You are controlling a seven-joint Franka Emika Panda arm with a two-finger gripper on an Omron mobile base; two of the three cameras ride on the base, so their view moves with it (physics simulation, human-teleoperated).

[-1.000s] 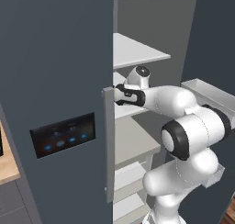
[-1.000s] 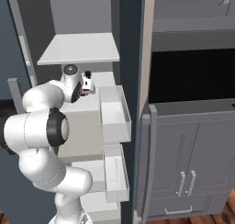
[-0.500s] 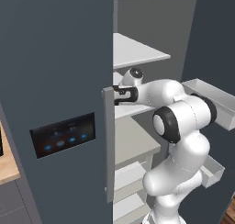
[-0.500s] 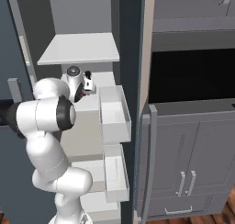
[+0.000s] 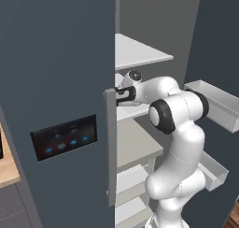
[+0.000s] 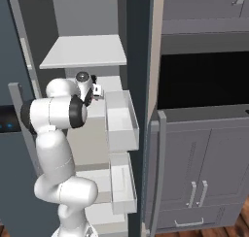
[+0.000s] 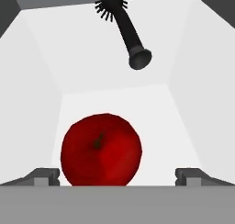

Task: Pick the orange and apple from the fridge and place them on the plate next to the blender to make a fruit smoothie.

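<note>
Our two-finger gripper [image 7: 117, 176] reaching into the dark blue-grey fridge [image 5: 56, 82], fingers spread wide, glossy red apple [image 7: 101, 149] between them, unheld

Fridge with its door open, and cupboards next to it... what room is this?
Most likely a kitchen. The tall fridge has pale shelves and a red apple inside, and grey cabinets stand right beside it.

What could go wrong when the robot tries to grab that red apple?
The apple sits nearer one finger of the open end effector, so closing might nudge it and let it roll away. A black brush lies farther back on the shelf; reaching too deep could bump it.
</note>
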